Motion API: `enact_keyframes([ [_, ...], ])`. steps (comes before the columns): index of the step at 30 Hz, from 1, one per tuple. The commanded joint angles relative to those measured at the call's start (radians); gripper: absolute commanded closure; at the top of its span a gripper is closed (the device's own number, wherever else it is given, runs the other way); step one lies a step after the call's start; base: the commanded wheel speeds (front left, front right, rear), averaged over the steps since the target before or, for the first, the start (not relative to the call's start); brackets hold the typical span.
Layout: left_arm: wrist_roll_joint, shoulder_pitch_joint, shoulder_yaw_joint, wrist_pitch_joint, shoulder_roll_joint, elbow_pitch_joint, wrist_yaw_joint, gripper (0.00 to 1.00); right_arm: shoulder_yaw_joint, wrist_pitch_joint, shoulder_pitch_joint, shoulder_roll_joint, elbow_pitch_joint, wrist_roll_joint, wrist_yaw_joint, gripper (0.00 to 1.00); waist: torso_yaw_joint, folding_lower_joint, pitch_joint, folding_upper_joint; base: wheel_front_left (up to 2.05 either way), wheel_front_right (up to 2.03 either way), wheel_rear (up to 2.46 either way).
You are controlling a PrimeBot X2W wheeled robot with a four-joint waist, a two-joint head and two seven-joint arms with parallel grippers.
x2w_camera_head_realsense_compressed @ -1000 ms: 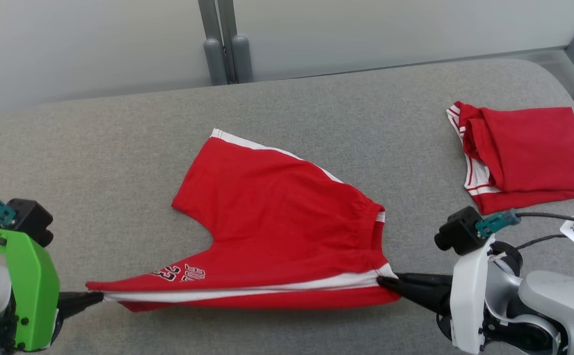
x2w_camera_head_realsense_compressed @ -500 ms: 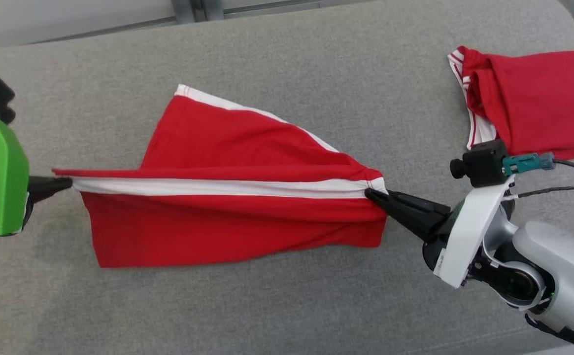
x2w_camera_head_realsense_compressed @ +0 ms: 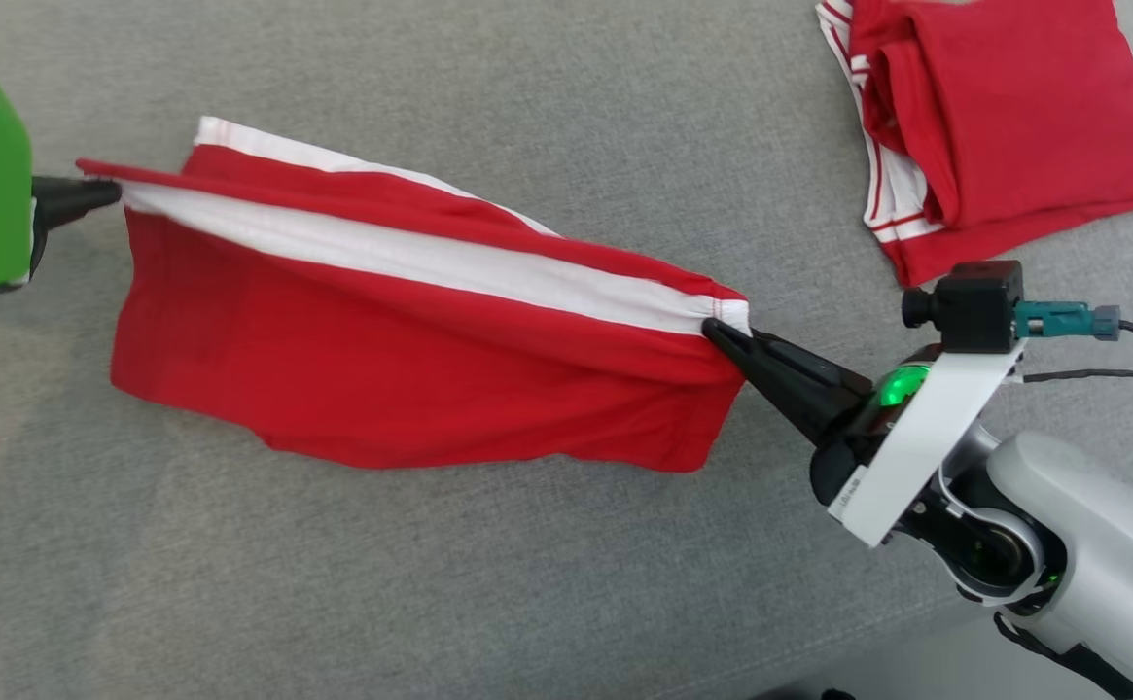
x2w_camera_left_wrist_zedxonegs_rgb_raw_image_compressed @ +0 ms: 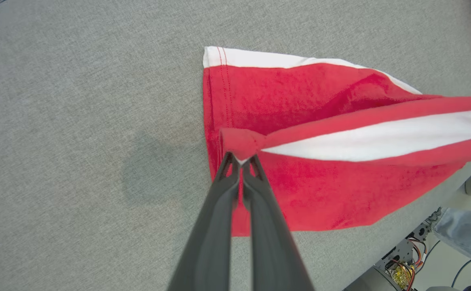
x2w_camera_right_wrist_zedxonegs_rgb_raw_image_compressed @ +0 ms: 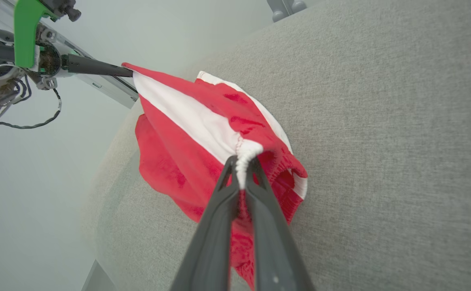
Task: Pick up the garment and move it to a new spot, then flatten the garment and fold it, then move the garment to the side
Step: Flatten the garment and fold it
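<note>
The garment (x2w_camera_head_realsense_compressed: 410,369) is a pair of red shorts with a white side stripe, stretched taut between both grippers above the grey padded table. My left gripper (x2w_camera_head_realsense_compressed: 109,190) is shut on the leg hem corner at the upper left. My right gripper (x2w_camera_head_realsense_compressed: 717,331) is shut on the white waistband end at the right. The lower leg hangs down from the stripe, while the far leg trails onto the table. In the left wrist view the garment (x2w_camera_left_wrist_zedxonegs_rgb_raw_image_compressed: 320,161) bunches at the left gripper (x2w_camera_left_wrist_zedxonegs_rgb_raw_image_compressed: 241,158). In the right wrist view the waistband of the garment (x2w_camera_right_wrist_zedxonegs_rgb_raw_image_compressed: 203,133) is pinched in the right gripper (x2w_camera_right_wrist_zedxonegs_rgb_raw_image_compressed: 241,165).
A second red garment (x2w_camera_head_realsense_compressed: 1004,117), folded, with red-and-white trim, lies on the grey table (x2w_camera_head_realsense_compressed: 527,583) at the upper right. A person's trouser leg (x2w_camera_left_wrist_zedxonegs_rgb_raw_image_compressed: 461,234) and robot wiring appear past the table's edge in the left wrist view.
Both grippers have carried the stretched garment away from the table's near edge, so the near leg now hangs over the far one. The head camera has tilted down.
</note>
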Motion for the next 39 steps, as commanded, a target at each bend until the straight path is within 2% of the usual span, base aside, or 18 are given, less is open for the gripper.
enact_keyframes([
  [1, 0.002, -0.021, 0.001, 0.006, -0.014, 0.025, -0.001, 1.0, -0.003, -0.002, -0.005, 0.017, -0.002, -0.009, 0.0, 1.0, -0.05, 0.0, 0.054, 0.0, 0.0, 0.0, 0.0],
  [8, 0.029, -0.044, -0.009, -0.02, -0.075, 0.153, -0.022, 1.0, -0.006, 0.022, -0.051, 0.082, 0.042, -0.045, 0.0, 1.0, -0.076, 0.0, 0.09, 0.0, 0.0, 0.0, 0.0],
  [9, 0.033, -0.046, -0.01, -0.026, -0.081, 0.167, -0.027, 0.76, -0.008, 0.023, -0.057, 0.089, 0.048, -0.05, 0.0, 1.0, -0.077, 0.0, 0.091, 0.0, 0.0, 0.0, 0.0],
  [11, 0.034, -0.046, -0.009, -0.039, -0.098, 0.201, -0.037, 0.0, -0.009, 0.023, -0.065, 0.104, 0.063, -0.057, 0.0, 0.65, -0.075, 0.0, 0.091, 0.0, 0.0, 0.0, 0.0],
  [12, 0.035, -0.046, -0.012, -0.042, -0.107, 0.21, -0.041, 0.0, -0.009, 0.025, -0.065, 0.108, 0.068, -0.057, 0.0, 0.48, -0.072, 0.0, 0.088, 0.0, 0.0, 0.0, 0.0],
  [13, 0.036, -0.046, -0.013, -0.045, -0.113, 0.222, -0.05, 0.0, -0.008, 0.028, -0.064, 0.113, 0.074, -0.056, 0.0, 0.04, -0.069, 0.0, 0.083, 0.0, 0.0, 0.0, 0.0],
  [14, 0.036, -0.045, -0.015, -0.048, -0.117, 0.231, -0.056, 0.0, -0.009, 0.029, -0.063, 0.115, 0.079, -0.055, 0.0, 0.0, -0.066, 0.0, 0.078, 0.0, 0.0, 0.0, 0.0],
  [19, 0.03, -0.027, -0.014, -0.077, -0.142, 0.262, -0.092, 0.0, -0.027, 0.026, -0.038, 0.104, 0.106, -0.057, 0.0, 0.0, -0.045, 0.0, 0.035, 0.0, 0.0, 0.0, 0.0],
  [24, 0.028, 0.005, -0.026, -0.08, -0.132, 0.276, -0.109, 0.0, -0.064, 0.015, 0.006, 0.074, 0.095, -0.042, 0.0, 0.0, -0.033, 0.0, -0.001, 0.0, 0.0, 0.0, 0.0],
  [32, 0.041, 0.055, -0.048, -0.087, -0.106, 0.296, -0.107, 0.0, -0.149, -0.015, 0.074, 0.036, 0.061, -0.046, 0.0, 0.0, -0.056, 0.0, 0.009, 0.0, 0.0, 0.0, 0.0],
  [39, 0.028, 0.103, -0.058, -0.108, -0.109, 0.346, -0.114, 0.0, -0.195, -0.02, 0.116, 0.05, 0.039, -0.065, 0.0, 0.0, -0.091, 0.0, 0.023, 0.0, 0.0, 0.0, 0.0],
])
